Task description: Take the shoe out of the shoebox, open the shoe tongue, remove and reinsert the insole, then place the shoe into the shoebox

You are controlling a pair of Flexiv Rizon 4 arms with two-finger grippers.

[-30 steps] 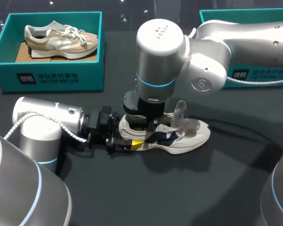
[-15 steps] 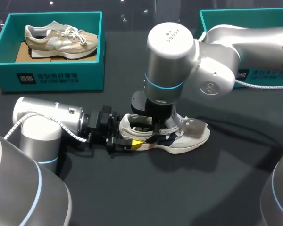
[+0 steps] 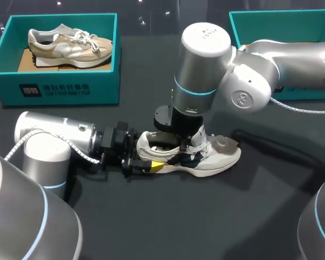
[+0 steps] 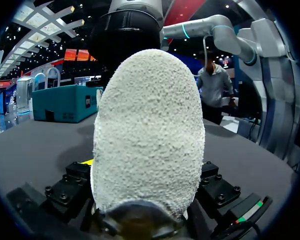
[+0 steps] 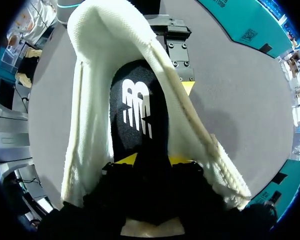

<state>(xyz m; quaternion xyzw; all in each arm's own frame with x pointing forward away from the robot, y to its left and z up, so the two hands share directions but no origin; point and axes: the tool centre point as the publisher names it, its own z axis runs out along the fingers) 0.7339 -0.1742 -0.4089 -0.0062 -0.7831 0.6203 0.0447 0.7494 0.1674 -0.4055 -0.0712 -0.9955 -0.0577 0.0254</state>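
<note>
A white shoe [image 3: 219, 154] lies on its sole on the dark table, toe to the right. My left gripper [image 3: 146, 162] comes in low from the left, and its fingers press the heel from both sides. In the left wrist view the rough white heel [image 4: 149, 125] fills the space between the fingers of the left gripper [image 4: 147, 167]. From above, my right gripper [image 3: 180, 145] stands in the shoe's opening. In the right wrist view the right gripper [image 5: 152, 160] has its yellow tips apart on the black insole [image 5: 137, 107], inside the white collar [image 5: 115, 30].
A teal shoebox [image 3: 65, 89] at the back left holds a beige shoe [image 3: 70, 43]. A second teal shoebox [image 3: 260, 19] stands at the back right, partly behind my right arm. Bare table lies in front of the white shoe.
My right arm has shifted right and lowered. The tongue that stood up a second ago has dropped back, and my right gripper now sits inside the shoe. The left arm has not moved.
</note>
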